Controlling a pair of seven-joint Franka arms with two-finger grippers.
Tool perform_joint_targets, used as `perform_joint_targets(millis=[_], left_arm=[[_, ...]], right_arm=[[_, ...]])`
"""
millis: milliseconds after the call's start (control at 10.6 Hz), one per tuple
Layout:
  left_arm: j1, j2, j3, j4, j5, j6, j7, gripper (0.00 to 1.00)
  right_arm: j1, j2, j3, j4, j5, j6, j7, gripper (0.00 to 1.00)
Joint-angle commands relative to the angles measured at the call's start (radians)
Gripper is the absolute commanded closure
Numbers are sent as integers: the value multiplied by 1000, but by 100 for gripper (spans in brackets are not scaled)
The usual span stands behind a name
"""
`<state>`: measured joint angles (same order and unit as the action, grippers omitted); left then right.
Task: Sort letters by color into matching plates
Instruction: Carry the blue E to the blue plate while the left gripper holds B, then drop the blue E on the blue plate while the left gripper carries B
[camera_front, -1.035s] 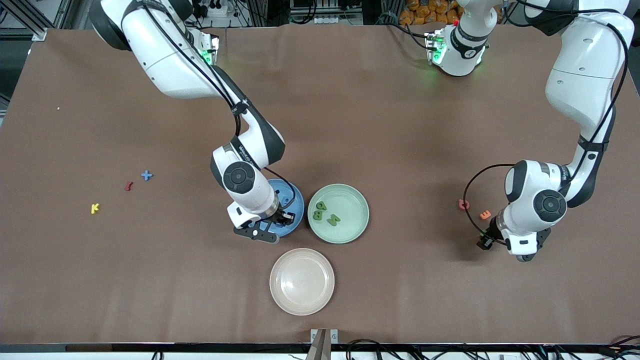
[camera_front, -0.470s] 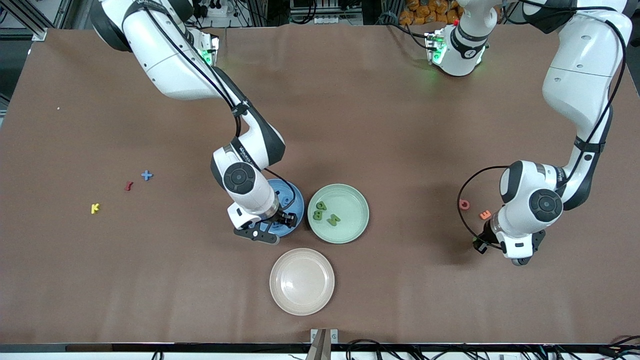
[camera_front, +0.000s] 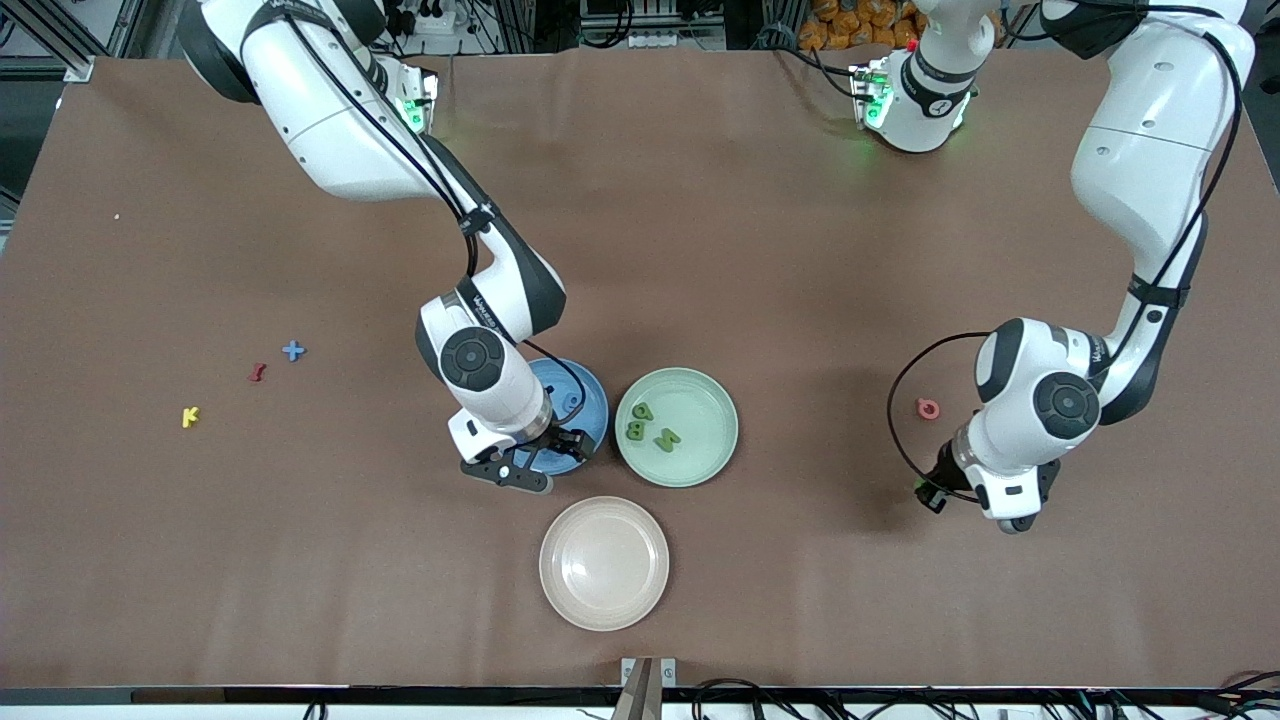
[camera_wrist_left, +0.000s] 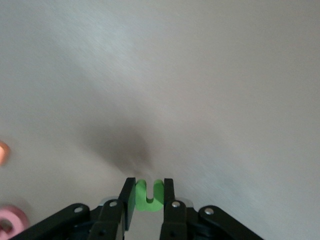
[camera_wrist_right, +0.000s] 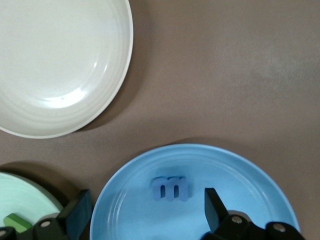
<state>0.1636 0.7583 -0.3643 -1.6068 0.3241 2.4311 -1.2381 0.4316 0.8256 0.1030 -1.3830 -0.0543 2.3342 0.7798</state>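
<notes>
My right gripper (camera_wrist_right: 146, 200) hangs open low over the blue plate (camera_front: 592, 395), where a blue letter (camera_wrist_right: 171, 188) lies between its spread fingers. Another blue letter (camera_front: 293, 350), a plus shape, lies on the table toward the right arm's end. Beside the blue plate, the mint green plate (camera_front: 700, 400) holds three green letters (camera_front: 642, 411). My left gripper (camera_wrist_left: 149, 186) is shut on a bright green U-shaped letter (camera_wrist_left: 149, 197), up over bare table toward the left arm's end.
A beige-pink plate (camera_front: 604, 563) stands nearer to the front camera than the other two plates. A red letter (camera_front: 257, 372) and a yellow letter (camera_front: 190, 417) lie near the blue plus. A pink-red letter (camera_front: 928, 408) lies beside the left hand.
My right gripper has opened and the blue letter now lies in the blue plate. The left arm has carried the green letter some way toward the plates.
</notes>
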Motion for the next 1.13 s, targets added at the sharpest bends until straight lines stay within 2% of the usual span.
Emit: perform_joint_targets(millis=[0, 188, 470, 753, 1035], left_arm=[[-38, -16, -56, 16, 18, -3, -76, 100], [-39, -17, -137, 18, 20, -3, -165, 100], [-38, -33, -224, 21, 20, -3, -246, 100], [-33, -33, -272, 47, 18, -3, -345, 100], [-21, -36, -341, 50, 18, -3, -420, 100]], right_arm=[[-51, -31, 3, 6, -25, -50, -69, 0], [-112, -81, 3, -11, -24, -133, -134, 0], [-189, -172, -3, -112, -27, -131, -183, 0], [-266, -256, -20, -215, -25, -125, -212, 0], [-319, -328, -63, -329, -25, -122, -344, 0]])
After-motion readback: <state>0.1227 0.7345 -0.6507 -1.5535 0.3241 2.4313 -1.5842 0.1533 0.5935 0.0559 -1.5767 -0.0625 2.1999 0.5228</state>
